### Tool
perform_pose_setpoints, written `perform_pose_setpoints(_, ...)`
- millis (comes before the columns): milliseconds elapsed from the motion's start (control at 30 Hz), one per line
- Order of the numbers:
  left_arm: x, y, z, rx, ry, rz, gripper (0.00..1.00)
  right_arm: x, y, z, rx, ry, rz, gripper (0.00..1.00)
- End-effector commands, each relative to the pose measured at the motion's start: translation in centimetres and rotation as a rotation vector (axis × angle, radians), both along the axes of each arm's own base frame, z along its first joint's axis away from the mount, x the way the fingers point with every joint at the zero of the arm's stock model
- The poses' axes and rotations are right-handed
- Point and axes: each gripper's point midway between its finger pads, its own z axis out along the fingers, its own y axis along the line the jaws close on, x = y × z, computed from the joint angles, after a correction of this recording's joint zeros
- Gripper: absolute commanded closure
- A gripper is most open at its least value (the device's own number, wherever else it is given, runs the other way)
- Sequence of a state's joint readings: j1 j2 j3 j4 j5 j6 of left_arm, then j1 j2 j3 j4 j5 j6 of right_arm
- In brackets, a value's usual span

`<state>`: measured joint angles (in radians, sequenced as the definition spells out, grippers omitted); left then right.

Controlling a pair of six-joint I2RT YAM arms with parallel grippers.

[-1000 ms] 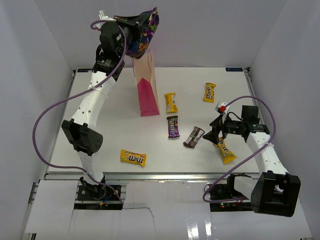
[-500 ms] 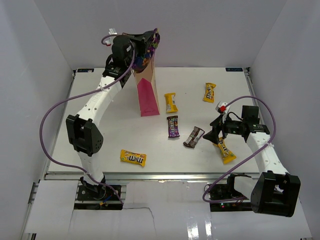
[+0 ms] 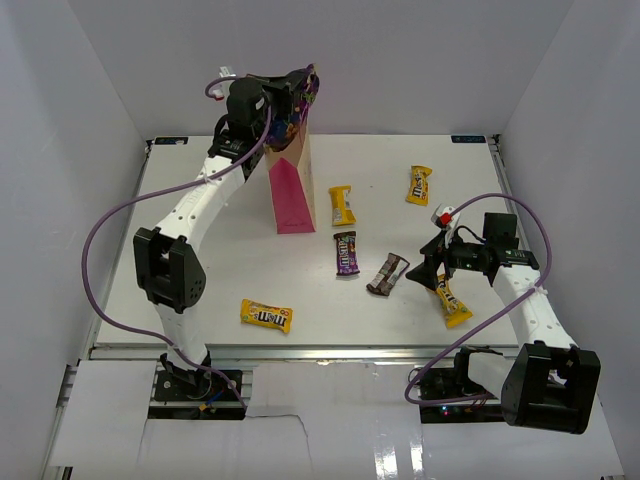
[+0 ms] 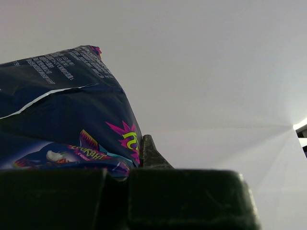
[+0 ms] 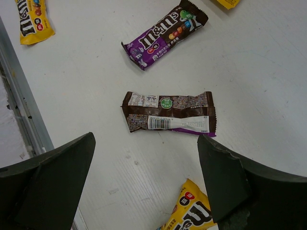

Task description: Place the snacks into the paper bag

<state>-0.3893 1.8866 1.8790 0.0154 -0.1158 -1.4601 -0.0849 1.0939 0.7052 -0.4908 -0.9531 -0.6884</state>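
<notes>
The pink paper bag (image 3: 292, 196) stands upright at the back left of the table. My left gripper (image 3: 283, 92) is shut on the dark-blue bag (image 3: 298, 98) and holds it at the paper bag's top opening; in the left wrist view the dark-blue bag (image 4: 62, 110) fills the left side. My right gripper (image 3: 422, 272) is open and empty, low over the table just right of the brown-white bar (image 3: 388, 273), which also shows in the right wrist view (image 5: 168, 112). The purple bar (image 3: 346, 252) and yellow packs (image 3: 342, 205) (image 3: 419, 185) (image 3: 266, 315) (image 3: 452, 300) lie on the table.
The right wrist view shows the purple bar (image 5: 165, 33) beyond the brown-white bar, one yellow pack (image 5: 33, 21) by the table's metal edge rail (image 5: 24, 120) and another yellow pack (image 5: 189, 213) between my fingers (image 5: 53, 177). White walls enclose the table.
My left arm has swung the dark-blue bag right and down, from above the paper bag's top to right at its opening. The right arm has barely moved.
</notes>
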Motion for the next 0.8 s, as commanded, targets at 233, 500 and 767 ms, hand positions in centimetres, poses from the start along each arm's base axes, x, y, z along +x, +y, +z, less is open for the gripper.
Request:
perform_pose_setpoints(233, -4.9, 1.9, 8.3, -0.119, -0.202, -0.003, 0.95, 0.0, 0.2, 0.5, 0.021, -0.033, 0.013, 0.07)
perform_pose_setpoints(500, -5.2, 0.9, 7.8, -0.117, -0.191, -0.063, 0.68, -0.1, 0.3, 0.6, 0.025, -0.036, 0.018, 0.07)
perform_pose_setpoints(767, -5.8, 0.4, 8.2, -0.099, -0.208, -0.101, 0.52, -0.1, 0.2, 0.7, 0.022, -0.038, 0.016, 0.07)
